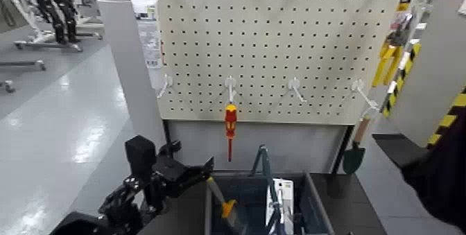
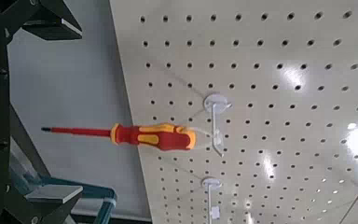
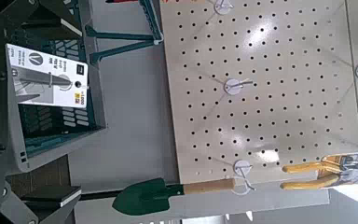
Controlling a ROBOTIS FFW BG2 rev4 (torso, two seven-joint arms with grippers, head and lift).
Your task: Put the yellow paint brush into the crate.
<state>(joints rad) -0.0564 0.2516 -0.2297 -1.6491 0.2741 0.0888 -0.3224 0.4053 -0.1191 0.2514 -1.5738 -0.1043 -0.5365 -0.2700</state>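
At the left, the left claw (image 2: 79, 112) is spread wide with nothing between its tips, just beside the crate's far-left corner; the yellow paint brush (image 1: 228, 210) sits inside the crate (image 1: 320, 206), tilted, bristles down and handle rising toward the left rim; whether the handle touches the claw I cannot tell. The red-and-yellow screwdriver (image 1: 231, 122) hangs from the pegboard (image 1: 263, 44) above; a white package (image 1: 283, 199) stands in the crate, right of the brush; farther right the green trowel (image 1: 354, 160) hangs; the right claw (image 3: 79, 112) is also spread, on the robot's right, idle by the look of it. I judge the step in hand to be the release, the placing all but done; the next move calls for drawing the left claw back and away, without snagging the handle or the rim.
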